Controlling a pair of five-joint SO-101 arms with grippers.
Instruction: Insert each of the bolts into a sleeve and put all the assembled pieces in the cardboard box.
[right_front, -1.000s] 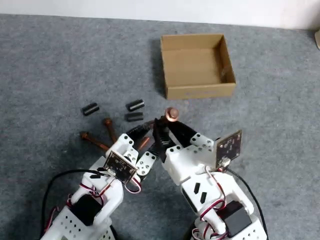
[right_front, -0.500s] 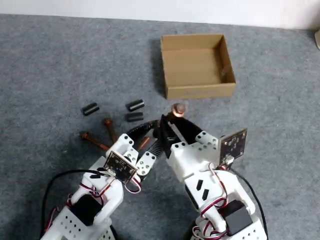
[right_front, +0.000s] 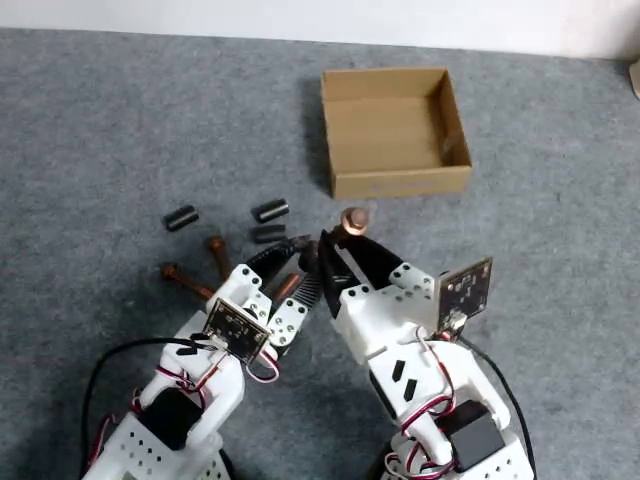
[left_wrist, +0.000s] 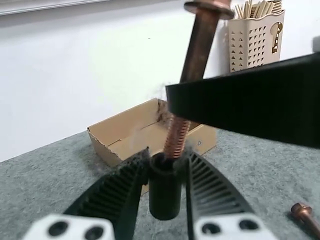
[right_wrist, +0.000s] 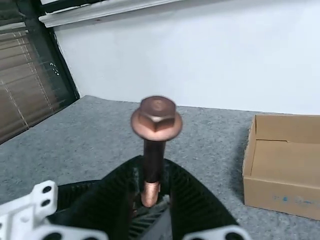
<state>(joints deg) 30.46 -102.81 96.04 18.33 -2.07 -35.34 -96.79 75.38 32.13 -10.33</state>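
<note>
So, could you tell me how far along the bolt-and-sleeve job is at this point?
Nothing looks finished: the cardboard box is empty. In hand: the left gripper is shut on a sleeve, and the right gripper holds a bolt with its threaded tip at the sleeve's mouth. To do: seating that bolt, pairing the loose sleeves and loose bolts on the carpet, then boxing every piece.

My left hand (left_wrist: 166, 156) is clamped on a sleeve (left_wrist: 164, 195), and my right hand (right_wrist: 152, 166) is pinching a bolt (right_wrist: 156, 118) upright. Both arms angle inward, the two hands tip to tip between them.
</note>
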